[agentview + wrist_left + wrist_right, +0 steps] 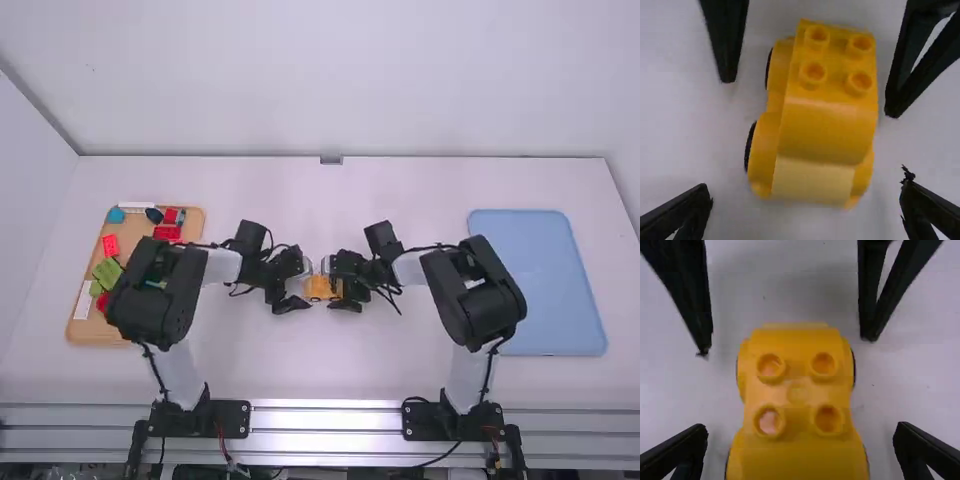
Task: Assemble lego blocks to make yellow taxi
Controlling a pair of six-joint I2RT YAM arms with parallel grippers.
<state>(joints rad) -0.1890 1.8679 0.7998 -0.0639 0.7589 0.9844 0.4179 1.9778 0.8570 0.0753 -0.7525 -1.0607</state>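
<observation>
Yellow car [320,289] sits upright on desk [318,368]. High view: left hand [307,285] at its 9 o'clock, right hand [331,286] at 3 o'clock. Both released, fingers spread.

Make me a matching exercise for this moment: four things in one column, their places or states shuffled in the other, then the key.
1. yellow car
2. blue tray
3. tan tray
4. left hand

A. bears red and green blocks
B. on the table, between the two arms
C. fingers open
D. at the table's right side

Right pairs: 1-B, 2-D, 3-A, 4-C
</observation>
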